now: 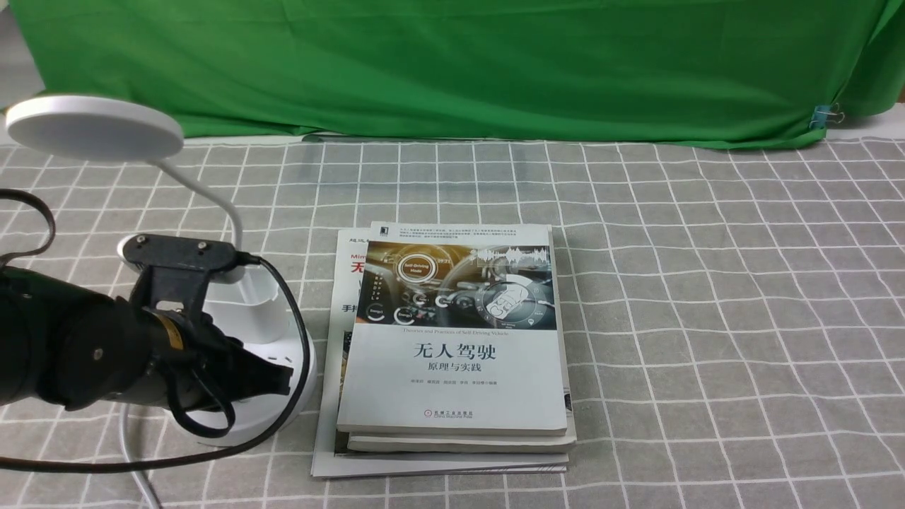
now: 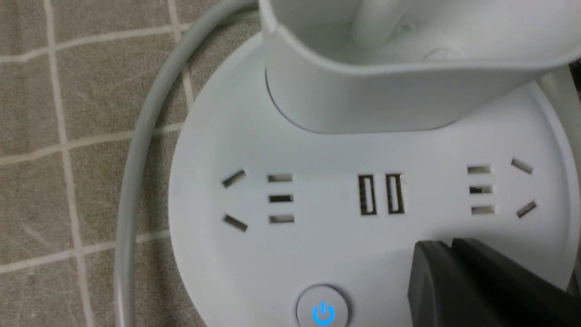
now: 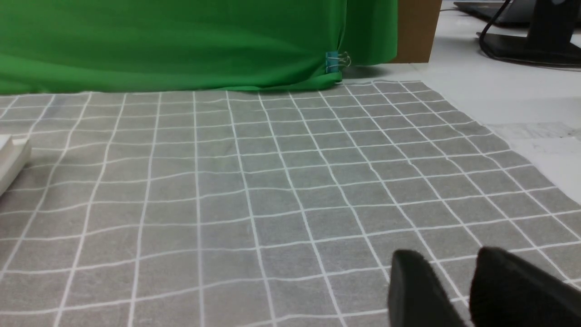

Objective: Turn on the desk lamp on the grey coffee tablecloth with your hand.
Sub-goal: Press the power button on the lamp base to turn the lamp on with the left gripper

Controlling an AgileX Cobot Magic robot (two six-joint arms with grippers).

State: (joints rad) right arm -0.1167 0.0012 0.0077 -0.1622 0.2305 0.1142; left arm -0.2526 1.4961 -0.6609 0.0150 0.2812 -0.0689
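While your black left gripper (image 1: 281, 378) sits with its tips on the round base of the white plastic desk lamp (image 1: 95, 127), at the left of the grey checked tablecloth (image 1: 707, 283), the disc head shows no glow, so you should count the press as not yet done. Its jaws are closed and empty; the black right gripper (image 3: 449, 268) is slightly parted, also empty

Left wrist camera looks closely, seemingly downward, at the desk lamp (image 2: 340, 150).
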